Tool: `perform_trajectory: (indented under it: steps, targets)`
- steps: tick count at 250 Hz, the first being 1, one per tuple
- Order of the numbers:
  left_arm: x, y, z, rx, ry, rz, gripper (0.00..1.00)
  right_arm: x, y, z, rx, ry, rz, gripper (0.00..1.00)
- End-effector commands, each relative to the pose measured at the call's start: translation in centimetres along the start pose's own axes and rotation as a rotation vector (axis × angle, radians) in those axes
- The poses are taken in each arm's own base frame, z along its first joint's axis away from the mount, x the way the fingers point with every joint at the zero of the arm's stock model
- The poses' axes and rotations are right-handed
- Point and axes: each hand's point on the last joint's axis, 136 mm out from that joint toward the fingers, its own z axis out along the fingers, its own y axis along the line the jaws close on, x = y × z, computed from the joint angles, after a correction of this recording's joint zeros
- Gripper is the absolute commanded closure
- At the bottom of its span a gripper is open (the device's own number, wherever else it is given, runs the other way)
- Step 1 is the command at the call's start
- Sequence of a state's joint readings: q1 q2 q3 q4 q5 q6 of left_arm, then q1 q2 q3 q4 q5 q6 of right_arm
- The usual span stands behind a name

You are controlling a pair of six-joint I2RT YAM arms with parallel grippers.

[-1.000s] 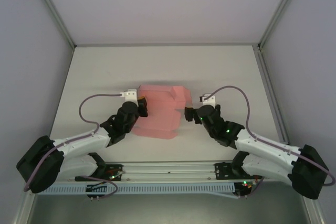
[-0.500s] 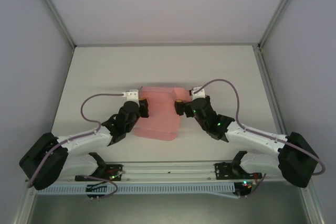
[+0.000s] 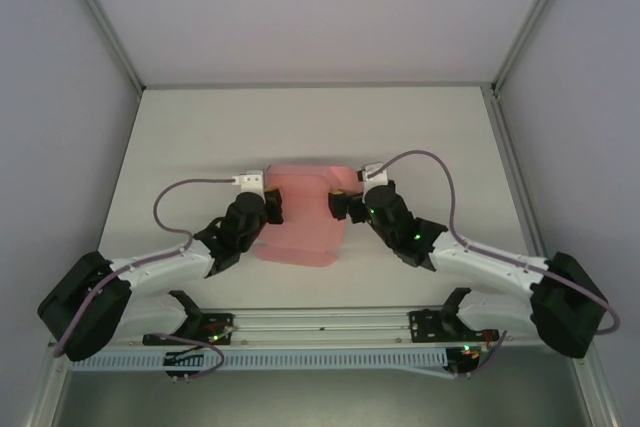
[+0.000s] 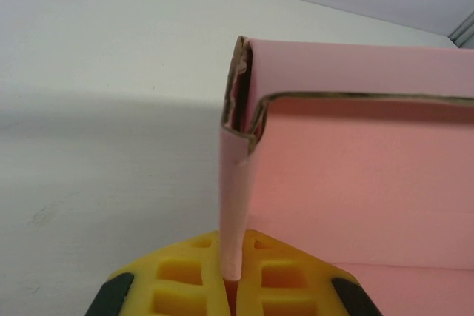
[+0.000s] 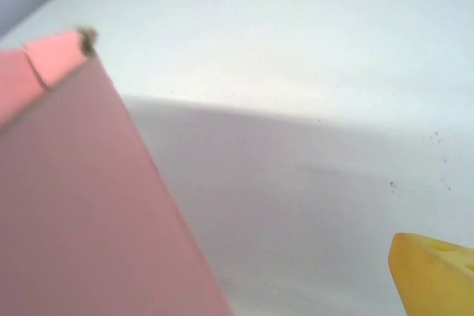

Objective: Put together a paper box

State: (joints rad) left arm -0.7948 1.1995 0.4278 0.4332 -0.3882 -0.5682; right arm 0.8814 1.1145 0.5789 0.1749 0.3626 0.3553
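Note:
The paper box (image 3: pixel 300 215) is pale pink card, partly folded, lying mid-table between the two arms. My left gripper (image 3: pixel 268 205) is at its left side. In the left wrist view its yellow pads (image 4: pixel 185 271) are shut on a raised side wall of the box (image 4: pixel 235 205), which stands on edge with a folded top corner. My right gripper (image 3: pixel 343 205) is against the box's right edge. In the right wrist view one yellow finger (image 5: pixel 437 275) shows at the lower right, set wide. A pink panel (image 5: pixel 67 205) covers the left side and hides the other finger.
The white table (image 3: pixel 300 127) stretches behind and to both sides of the box, closed in by grey walls and metal corner posts (image 3: pixel 100 17). A purple cable (image 3: pixel 175 197) loops over each arm. The arm bases and a rail (image 3: pixel 320 332) run along the near edge.
My right gripper has swung left from beside the box up to its right edge. The far right flap of the box still sticks out. My left gripper has kept its hold.

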Motion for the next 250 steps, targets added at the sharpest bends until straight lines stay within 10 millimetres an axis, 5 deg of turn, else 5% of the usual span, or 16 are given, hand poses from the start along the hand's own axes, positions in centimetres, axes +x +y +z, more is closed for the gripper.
perform_trajectory:
  steps: [1, 59, 115, 161, 250]
  targets:
    - [-0.9, 0.9, 0.2, -0.029, -0.025, -0.015, 1.0, -0.7, -0.8, -2.4, -0.002, -0.007, 0.013, 0.0]
    - [-1.0, 1.5, -0.1, -0.036, -0.021, 0.012, 1.0, -3.6, -3.5, -7.4, 0.034, -0.021, -0.023, 0.0]
    - [-1.0, 0.1, -0.4, 0.05, -0.021, 0.034, 1.0, -4.4, -7.4, -6.6, 0.013, 0.009, 0.159, 0.0]
    - [-1.2, -0.5, -0.6, 0.085, -0.024, 0.037, 1.0, -4.5, -6.9, -4.2, -0.111, 0.036, 0.194, 0.0]
    - [-1.3, -0.7, -0.5, 0.097, -0.028, 0.036, 1.0, -1.7, 0.0, -1.4, -0.475, 0.214, 0.157, 0.02]
